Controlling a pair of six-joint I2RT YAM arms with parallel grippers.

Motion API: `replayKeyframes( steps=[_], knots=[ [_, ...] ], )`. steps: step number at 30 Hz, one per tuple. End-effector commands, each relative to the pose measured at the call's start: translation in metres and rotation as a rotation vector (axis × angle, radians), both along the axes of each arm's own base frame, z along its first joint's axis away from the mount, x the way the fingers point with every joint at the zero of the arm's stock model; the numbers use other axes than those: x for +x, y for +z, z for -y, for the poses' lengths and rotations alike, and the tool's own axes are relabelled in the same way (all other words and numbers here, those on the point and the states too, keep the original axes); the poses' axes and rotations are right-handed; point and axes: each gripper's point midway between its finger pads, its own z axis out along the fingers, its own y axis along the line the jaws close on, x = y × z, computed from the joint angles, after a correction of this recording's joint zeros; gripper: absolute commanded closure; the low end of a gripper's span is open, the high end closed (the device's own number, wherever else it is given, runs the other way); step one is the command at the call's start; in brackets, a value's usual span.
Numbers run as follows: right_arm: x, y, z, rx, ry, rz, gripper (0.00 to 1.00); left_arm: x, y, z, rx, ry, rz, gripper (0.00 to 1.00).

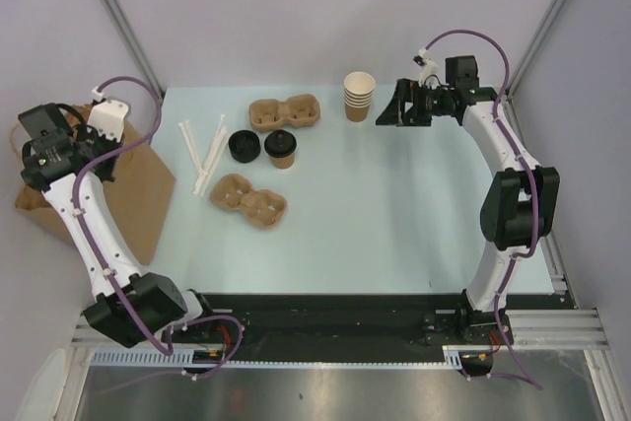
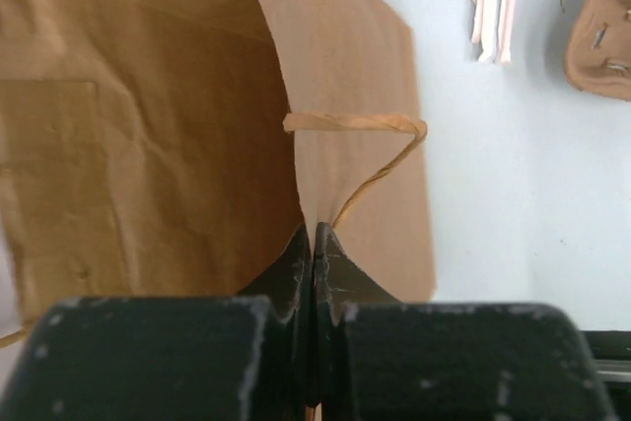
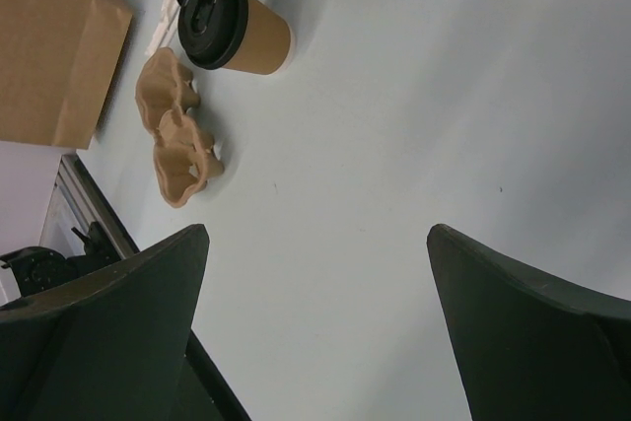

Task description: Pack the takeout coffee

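The takeout coffee point(image 1: 281, 149), a tan paper cup with a black lid, stands upright at the table's back middle; it also shows in the right wrist view point(image 3: 258, 36). A brown paper bag point(image 1: 133, 189) lies at the left edge. My left gripper point(image 1: 106, 150) is shut on the bag's rim point(image 2: 306, 199) beside its twine handle point(image 2: 355, 123), and the mouth of the bag point(image 2: 148, 145) is open. My right gripper point(image 1: 391, 108) is open and empty above the table at the back right, well to the right of the coffee. Its open jaws point(image 3: 315, 234) frame bare table.
A loose black lid point(image 1: 245, 147) lies just left of the coffee. Two pulp cup carriers point(image 1: 285, 112) point(image 1: 249, 199) lie behind and in front of it. A stack of lidless cups point(image 1: 359, 96) stands next to the right gripper. White stir sticks point(image 1: 202, 150) lie near the bag.
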Motion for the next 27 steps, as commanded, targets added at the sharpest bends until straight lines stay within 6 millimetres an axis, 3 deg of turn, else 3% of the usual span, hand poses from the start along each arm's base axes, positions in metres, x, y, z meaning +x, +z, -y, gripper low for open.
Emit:
replayKeyframes(
  steps=[1,6,12,14,15,16,18,20,21,23,24,26,27],
  knots=[
    [-0.003,0.036,0.001,0.006,-0.008,0.098,0.01,0.007,0.049,0.015,0.091,-0.106,0.121,1.0],
    [-0.001,0.043,0.003,-0.003,-0.014,0.122,0.01,0.017,0.088,0.041,0.176,-0.207,0.21,1.0],
    [0.001,0.056,0.02,-0.029,-0.049,0.17,0.0,0.034,0.142,0.102,0.212,-0.413,0.343,1.0],
    [0.001,0.059,0.032,-0.034,-0.077,0.176,0.0,0.045,0.165,0.126,0.228,-0.489,0.405,1.0],
    [0.001,0.063,0.037,-0.035,-0.089,0.184,0.0,0.043,0.188,0.135,0.243,-0.51,0.462,1.0],
    [0.001,0.064,0.04,-0.039,-0.097,0.187,0.0,0.055,0.189,0.152,0.226,-0.564,0.468,1.0],
    [-0.002,0.071,0.048,-0.044,-0.112,0.207,0.0,0.055,0.215,0.184,0.219,-0.66,0.541,1.0],
    [-0.001,0.072,0.071,-0.055,-0.162,0.209,0.0,0.064,0.22,0.214,0.188,-0.763,0.567,1.0],
    [-0.003,0.08,0.076,-0.061,-0.173,0.23,0.0,0.063,0.226,0.239,0.181,-0.844,0.604,1.0],
    [-0.006,0.082,0.089,-0.066,-0.206,0.233,0.0,0.065,0.228,0.267,0.171,-0.944,0.639,1.0],
    [-0.009,0.087,0.095,-0.068,-0.222,0.244,0.0,0.064,0.229,0.296,0.15,-1.031,0.675,1.0],
    [-0.013,0.091,0.104,-0.074,-0.245,0.255,0.0,0.068,0.223,0.326,0.139,-1.123,0.688,1.0],
    [-0.017,0.098,0.114,-0.078,-0.271,0.271,0.0,0.063,0.22,0.352,0.121,-1.201,0.699,1.0]
  ],
)
